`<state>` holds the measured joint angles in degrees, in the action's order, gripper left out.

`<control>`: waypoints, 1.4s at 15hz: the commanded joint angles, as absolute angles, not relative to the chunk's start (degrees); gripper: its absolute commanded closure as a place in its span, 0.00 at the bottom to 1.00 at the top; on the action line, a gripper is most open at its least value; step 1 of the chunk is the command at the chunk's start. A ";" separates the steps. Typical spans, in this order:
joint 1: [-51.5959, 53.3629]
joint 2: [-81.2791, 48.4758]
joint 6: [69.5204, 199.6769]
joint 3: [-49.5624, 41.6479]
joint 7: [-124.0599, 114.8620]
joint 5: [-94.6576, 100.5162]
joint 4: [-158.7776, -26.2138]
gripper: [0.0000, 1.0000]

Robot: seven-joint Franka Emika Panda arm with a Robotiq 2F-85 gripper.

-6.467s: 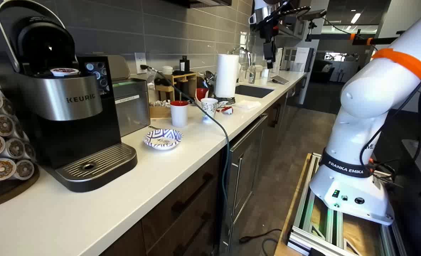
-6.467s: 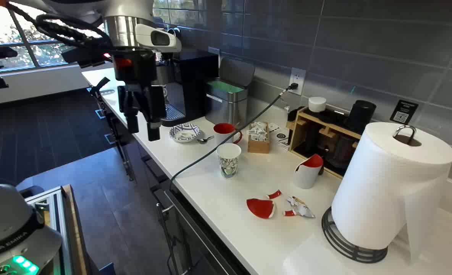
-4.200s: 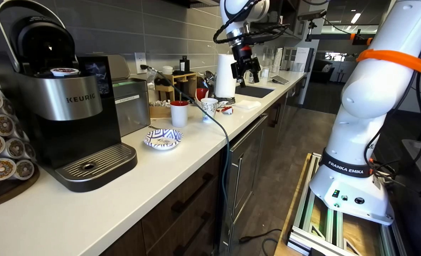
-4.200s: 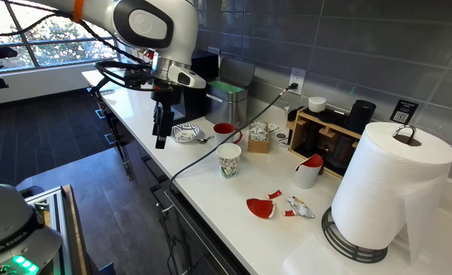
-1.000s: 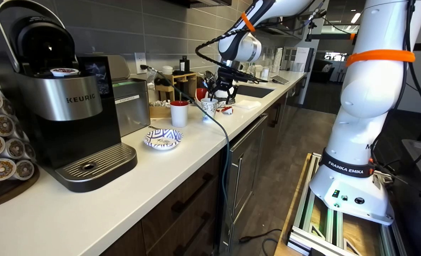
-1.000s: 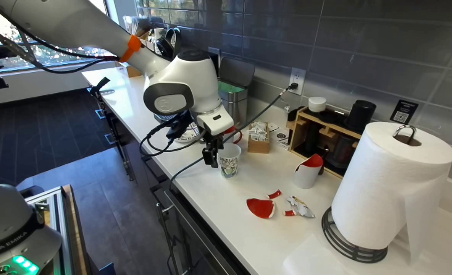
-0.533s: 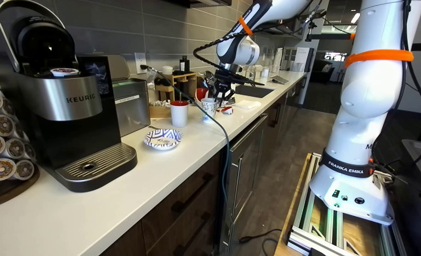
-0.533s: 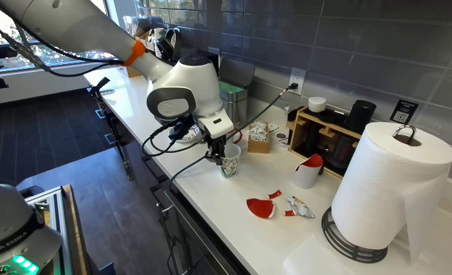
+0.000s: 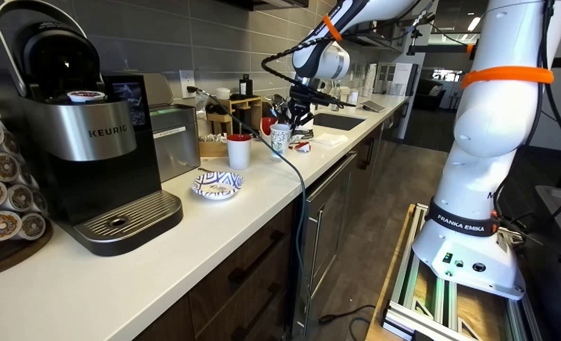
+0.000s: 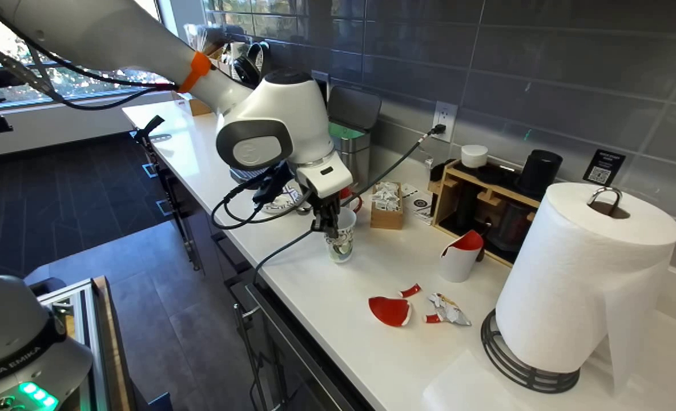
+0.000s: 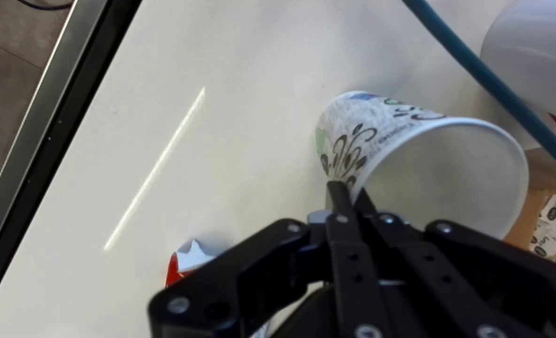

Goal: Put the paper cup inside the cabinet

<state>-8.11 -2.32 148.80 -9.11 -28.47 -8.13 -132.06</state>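
The paper cup [image 9: 280,139], white with a leafy print, shows in both exterior views. My gripper [image 11: 351,193] is shut on the wall of this cup [image 11: 353,136] at its rim, one finger outside and one inside. In an exterior view the gripper [image 10: 331,231] covers the near side of the cup [image 10: 345,235]. The cup leans slightly and appears raised just off the counter. Dark cabinet fronts [image 9: 242,279] run under the counter, and a dark overhead unit [image 9: 280,4] shows at the top edge; which one is the cabinet meant, I cannot tell.
A cable [image 11: 498,89] crosses close beside the cup. Around it stand a red-lined mug [image 9: 239,151], a patterned bowl [image 9: 217,184], a wooden packet box [image 10: 387,214] and a broken mug [image 10: 458,260]. Red shards [image 10: 390,311] and a paper towel roll [image 10: 595,279] lie farther along.
Over several seconds the arm has come down to the cup. In the last second the open gripper has shut on the cup's rim, and the cup has risen a little and tilted.
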 commanded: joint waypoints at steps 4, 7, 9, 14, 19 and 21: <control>-9.34 11.97 138.21 -11.09 -4.31 -15.01 -135.95 0.99; -8.87 18.68 129.16 -13.21 5.91 -16.58 -136.41 0.99; -8.48 22.75 121.90 -14.03 9.80 -16.50 -136.03 0.99; -8.10 30.50 111.83 -12.79 8.42 -16.37 -136.80 0.99; -8.43 27.70 113.05 -13.01 8.17 -15.47 -134.03 0.96; -8.43 27.31 113.06 -12.98 8.17 -15.47 -134.03 0.96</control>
